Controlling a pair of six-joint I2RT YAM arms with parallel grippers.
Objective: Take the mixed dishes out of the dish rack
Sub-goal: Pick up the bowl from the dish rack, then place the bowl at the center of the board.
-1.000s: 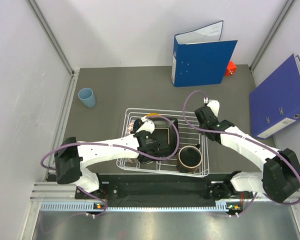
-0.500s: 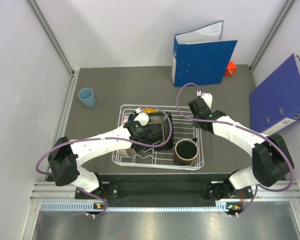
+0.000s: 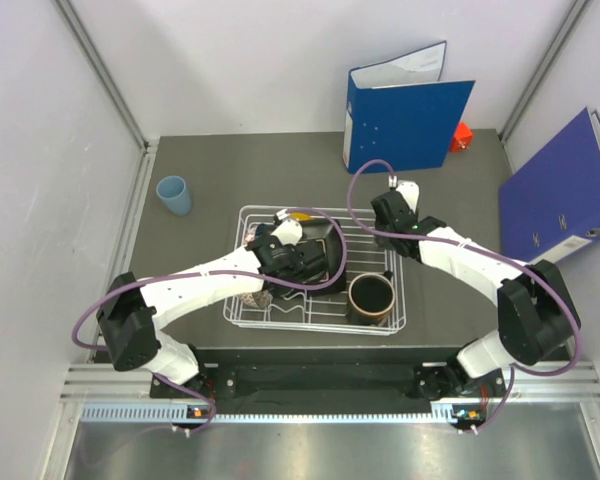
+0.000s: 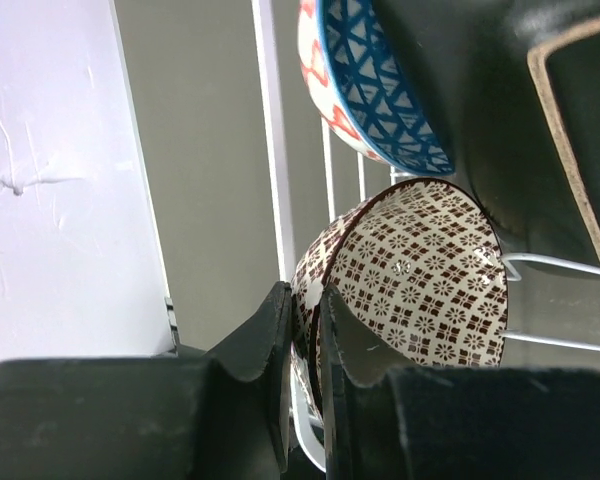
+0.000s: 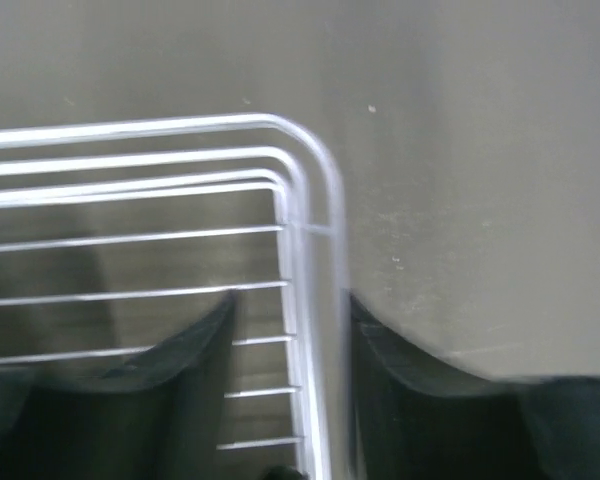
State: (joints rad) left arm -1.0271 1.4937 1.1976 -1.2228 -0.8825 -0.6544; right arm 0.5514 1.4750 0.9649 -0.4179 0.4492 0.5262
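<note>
Rack (image 3: 380,258) holds plate (image 3: 325,256), mug (image 3: 370,298); left end effector (image 4: 305,320) pinches patterned bowl (image 4: 420,270), right end effector (image 5: 292,298) gapes.

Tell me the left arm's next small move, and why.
Probably lift the left gripper straight up a little: its fingers pinch the rim of the brown-patterned bowl, which sits in the dish rack close beside the blue-patterned bowl and black square plate.

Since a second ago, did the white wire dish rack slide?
Yes. The white wire dish rack slid left and away from the arms, toward the light blue cup.
</note>
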